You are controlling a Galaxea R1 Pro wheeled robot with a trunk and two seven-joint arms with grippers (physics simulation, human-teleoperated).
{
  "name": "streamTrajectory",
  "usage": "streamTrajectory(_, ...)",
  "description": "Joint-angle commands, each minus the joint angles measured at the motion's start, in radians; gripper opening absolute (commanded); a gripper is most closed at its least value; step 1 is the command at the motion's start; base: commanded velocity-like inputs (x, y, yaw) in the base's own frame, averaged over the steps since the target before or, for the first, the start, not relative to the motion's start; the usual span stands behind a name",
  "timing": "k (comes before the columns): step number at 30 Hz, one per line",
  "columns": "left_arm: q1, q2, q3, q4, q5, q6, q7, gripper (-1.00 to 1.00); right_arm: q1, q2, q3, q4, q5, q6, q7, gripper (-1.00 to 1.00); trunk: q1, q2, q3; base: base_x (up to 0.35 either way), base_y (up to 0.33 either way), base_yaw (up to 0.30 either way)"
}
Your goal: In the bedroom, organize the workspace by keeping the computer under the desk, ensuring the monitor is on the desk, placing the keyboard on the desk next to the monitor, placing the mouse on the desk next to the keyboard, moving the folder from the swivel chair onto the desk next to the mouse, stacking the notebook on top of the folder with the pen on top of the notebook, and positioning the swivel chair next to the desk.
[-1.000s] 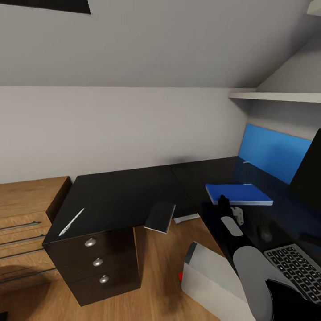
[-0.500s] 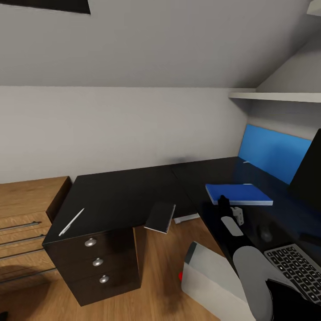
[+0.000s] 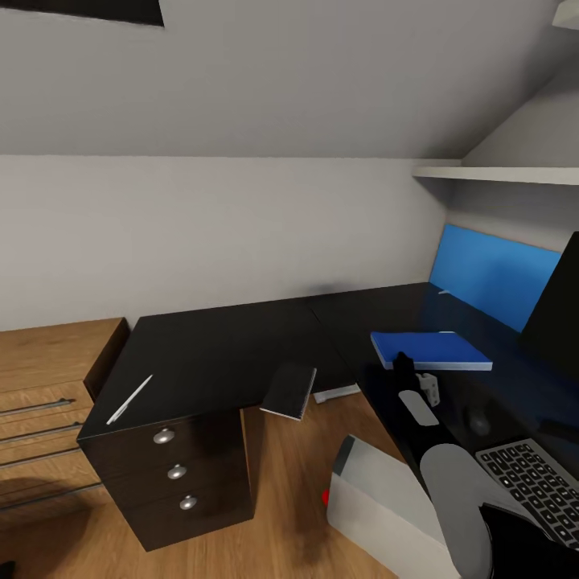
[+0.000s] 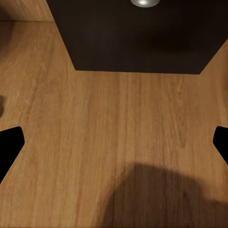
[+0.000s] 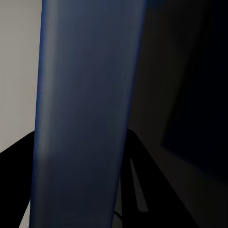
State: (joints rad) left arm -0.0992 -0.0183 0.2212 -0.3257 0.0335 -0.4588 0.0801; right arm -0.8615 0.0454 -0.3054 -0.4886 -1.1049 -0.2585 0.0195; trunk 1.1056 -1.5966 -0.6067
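The black desk (image 3: 217, 346) carries the white pen (image 3: 129, 400) at its left end. The notebook (image 3: 290, 392) overhangs the inner front edge. On the right wing lie the blue folder (image 3: 434, 351), the mouse (image 3: 480, 420) and the keyboard (image 3: 532, 484), with the monitor (image 3: 560, 305) behind them. My right gripper (image 3: 404, 366) sits at the folder's near left corner, its jaws unclear. The grey computer (image 3: 374, 498) stands on the floor by the desk, partly behind my right arm. My left gripper (image 4: 114, 145) hangs open over the floor. The swivel chair is out of view.
A light wooden drawer chest (image 3: 48, 378) stands left of the desk's black three-drawer unit (image 3: 173, 474). A blue panel (image 3: 494, 273) lines the wall behind the right wing, under a white shelf (image 3: 498, 173). Wooden floor (image 4: 118, 133) lies before the drawer unit.
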Motion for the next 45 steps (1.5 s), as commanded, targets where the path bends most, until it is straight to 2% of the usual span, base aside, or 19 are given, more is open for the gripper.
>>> streamTrajectory(1,0.0,0.0,-0.002,0.0,0.003,-0.003,0.003,1.0,-0.001,0.001,-0.001,-0.001,-0.01,-0.002,0.001,-1.0,0.0,0.0,-0.001,-0.001,0.0,0.0)
streamTrajectory(12,0.0,0.0,-0.002,0.0,0.003,-0.003,0.003,1.0,-0.001,0.001,0.0,-0.001,-0.01,-0.001,0.0,-1.0,0.0,0.0,-0.001,0.0,0.0,0.0)
streamTrajectory(13,0.0,0.0,-0.002,0.0,0.003,-0.003,0.003,1.0,-0.001,0.001,0.0,-0.001,-0.01,-0.001,0.0,1.0,0.0,0.0,-0.001,0.0,0.0,0.0)
streamTrajectory(45,0.0,0.001,0.0,0.001,0.003,-0.003,0.007,1.0,-0.001,0.001,0.005,-0.001,-0.009,-0.002,0.004,1.0,0.0,0.0,-0.001,-0.039,0.0,0.0)
